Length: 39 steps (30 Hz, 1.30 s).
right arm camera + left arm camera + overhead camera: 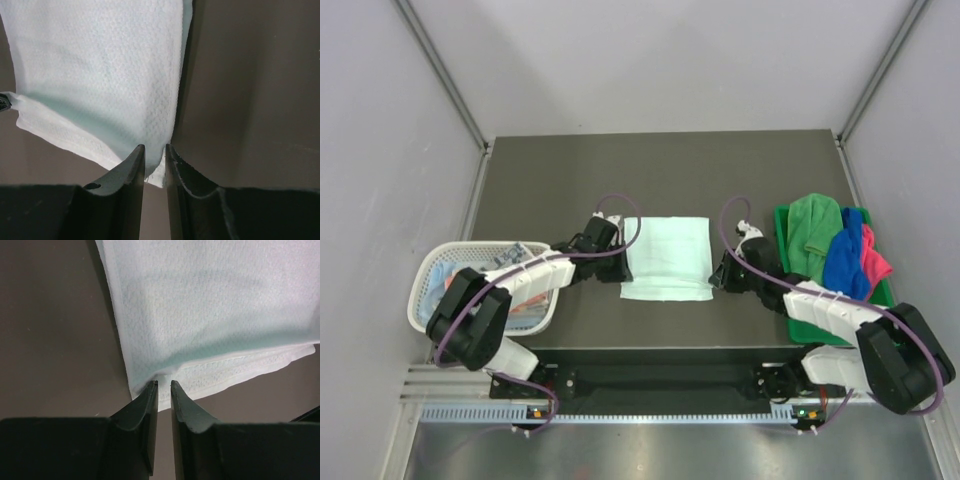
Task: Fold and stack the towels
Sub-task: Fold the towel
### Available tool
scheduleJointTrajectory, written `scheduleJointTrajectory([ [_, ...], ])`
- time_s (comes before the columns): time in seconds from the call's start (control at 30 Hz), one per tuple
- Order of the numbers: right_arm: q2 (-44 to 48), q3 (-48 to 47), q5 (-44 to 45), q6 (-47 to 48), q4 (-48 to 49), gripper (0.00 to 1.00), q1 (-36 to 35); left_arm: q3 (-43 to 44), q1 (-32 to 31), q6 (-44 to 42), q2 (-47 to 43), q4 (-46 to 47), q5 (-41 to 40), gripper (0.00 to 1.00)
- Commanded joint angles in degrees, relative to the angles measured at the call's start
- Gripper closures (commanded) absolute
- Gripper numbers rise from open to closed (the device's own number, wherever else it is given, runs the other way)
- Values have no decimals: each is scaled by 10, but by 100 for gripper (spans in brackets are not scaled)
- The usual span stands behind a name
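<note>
A pale mint towel (pixel 665 255) lies in the middle of the dark table, its upper layer folded over a lower layer whose near edge sticks out. My left gripper (pixel 618 242) is at the towel's left edge. In the left wrist view the jaws (pixel 164 384) stand narrow, pinching the near corner of the upper layer of the towel (pixel 210 305). My right gripper (pixel 718 272) is at the right edge. It (pixel 155 146) is likewise shut on the near corner of the towel (pixel 100 65). Green (pixel 815 235), blue (pixel 845 262) and pink (pixel 875 265) towels lie heaped at the right.
The heaped towels rest in a green bin (pixel 783 222) at the table's right edge. A white mesh basket (pixel 428 295) at the near left holds more cloths, mostly hidden under my left arm. Grey walls close in the table on both sides.
</note>
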<state>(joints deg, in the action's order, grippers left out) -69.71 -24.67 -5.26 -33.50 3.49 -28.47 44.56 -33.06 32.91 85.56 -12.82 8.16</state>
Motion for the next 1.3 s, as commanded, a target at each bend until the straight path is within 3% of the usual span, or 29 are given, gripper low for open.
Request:
scheduleJointTrajectory([
  [0.0,33,8,-8,2,-9,77,-11,-9,-6,3,-38,-11,7,78],
  [0.3,83,17,-9,0,-51,77,-13,-34,-9,13,-87,-32,7,79],
  [0.5,65,-38,23,3,-74,75,-13,-4,-8,20,-113,-40,-28,76],
  [0.63,-44,-160,45,26,-84,74,3,104,8,16,-27,-36,-106,75],
  [0.77,-162,-267,46,29,-70,74,27,217,43,10,87,-28,-91,75],
  [0.93,-304,-397,48,36,-99,75,53,384,69,-20,240,-92,-72,77],
  [1.27,-396,-462,45,46,-106,75,77,442,99,-44,332,-86,-44,78],
])
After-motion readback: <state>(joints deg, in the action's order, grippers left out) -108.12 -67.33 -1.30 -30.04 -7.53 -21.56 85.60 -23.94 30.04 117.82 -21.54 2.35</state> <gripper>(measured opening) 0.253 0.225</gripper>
